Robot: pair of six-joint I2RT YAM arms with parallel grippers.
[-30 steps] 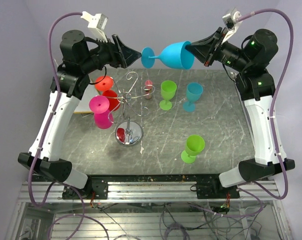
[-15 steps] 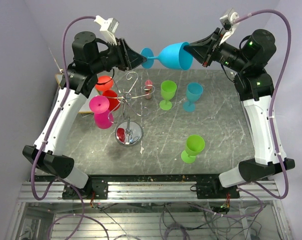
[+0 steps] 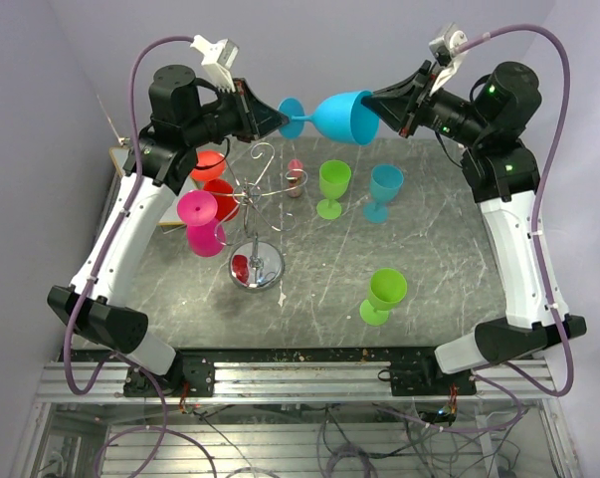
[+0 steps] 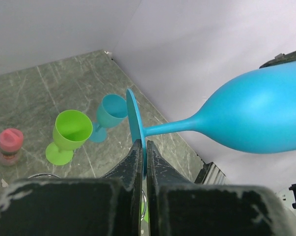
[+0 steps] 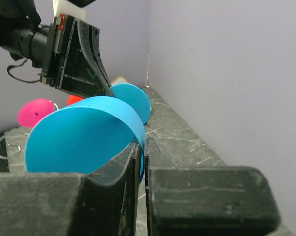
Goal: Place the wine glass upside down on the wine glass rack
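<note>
Mid-handover: wine glass pinched at foot by left end effector, at rim by right end effector. Next: release rim, invert, hang on rack.

Landmark: teal goblet, upright on grey marbled table, toward its far edge.
- Lime goblet upright just left of it.
- Small pink-capped item further left.
- Magenta glass and one red glass well to the left, clustered.
- Second lime goblet well nearer the front edge.
</note>
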